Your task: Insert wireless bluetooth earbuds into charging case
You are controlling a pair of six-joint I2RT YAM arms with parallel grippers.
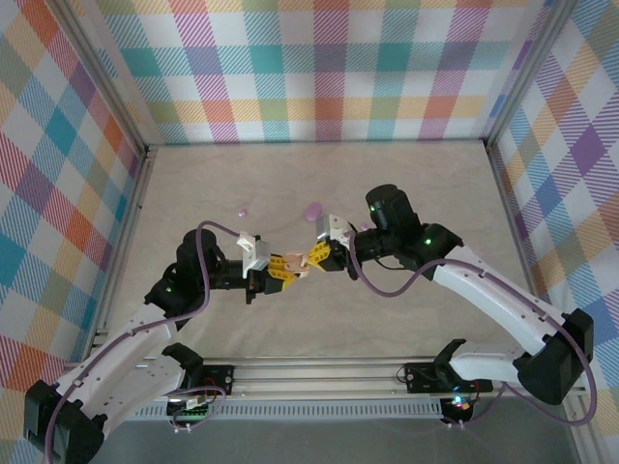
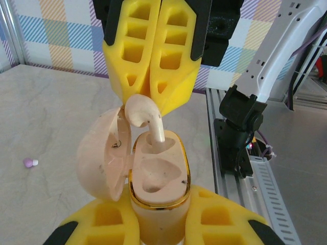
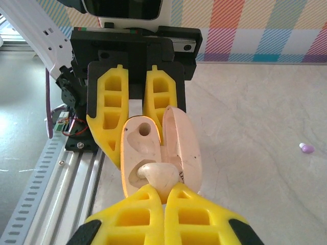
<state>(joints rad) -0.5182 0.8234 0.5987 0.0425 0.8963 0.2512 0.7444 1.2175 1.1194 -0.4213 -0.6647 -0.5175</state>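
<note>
Earbud first: the cream-white earbud [image 2: 144, 113] is pinched by its rounded head in my right pincer [image 2: 152, 94], whose yellow fingers are clenched on it from either side. Its stem points into the charging case [image 2: 158, 176], with the tip dipping into the socket farther from my left wrist. The head stands clear of the gold rim, so the bud is not yet seated. From my right wrist I see the cream-white earbud [image 3: 157, 176] just past my right pincer [image 3: 163, 193], at the mouth of the charging case [image 3: 142, 145].

My left pincer [image 2: 158, 217] is clenched around the lower body of the charging case, one yellow finger on each side, with the mouth turned toward my right pincer. The lid [image 2: 99, 158] is swung open on its hinge and stands to one side of the body. In the right wrist view my left pincer [image 3: 134, 130] sits behind the case, and the lid [image 3: 181, 140] rises just beside it.

From above, my left pincer [image 1: 286, 269] and right pincer [image 1: 317, 255] meet nose to nose over the middle of the worktop [image 1: 193, 184], with the charging case [image 1: 302, 265] between them. A purple earbud [image 1: 244, 209] lies loose on the worktop well beyond them, toward the far wall. My right wrist view has the purple earbud [image 3: 306, 148] at its right edge. A larger purple lump [image 1: 312, 208] lies near it, too small for me to tell what it is.
</note>
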